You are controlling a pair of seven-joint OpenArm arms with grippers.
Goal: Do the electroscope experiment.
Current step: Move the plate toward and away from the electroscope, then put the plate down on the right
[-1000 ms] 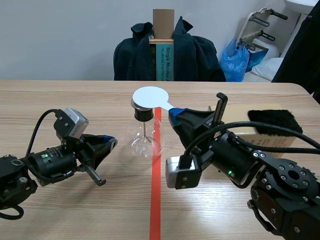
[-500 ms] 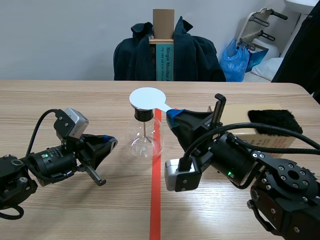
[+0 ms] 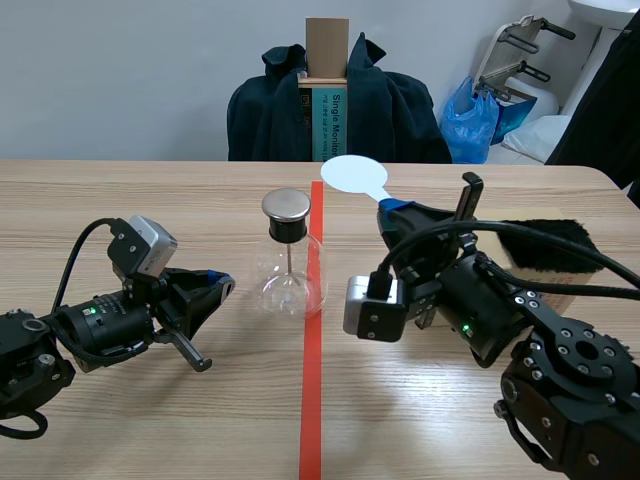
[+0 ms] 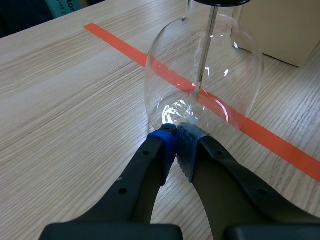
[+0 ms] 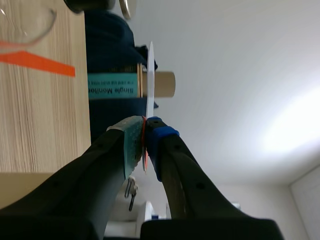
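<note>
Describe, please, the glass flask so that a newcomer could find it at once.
On the wooden table, follow the red tape line away from the robot. The flask stands partly on it, just ahead of the left claw; it alone is clear glass, with a metal cap and a thin rod inside.

The left gripper (image 3: 218, 287) is held low at lower left, fingers (image 4: 162, 150) pressed together. The right gripper (image 3: 398, 209) is held up right of centre, clamped on a white disc (image 3: 352, 173).

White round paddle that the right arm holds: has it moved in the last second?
Yes. The white paddle was over the flask's metal cap; now it is clear of it, across the red tape line, toward the picture's right.
</note>
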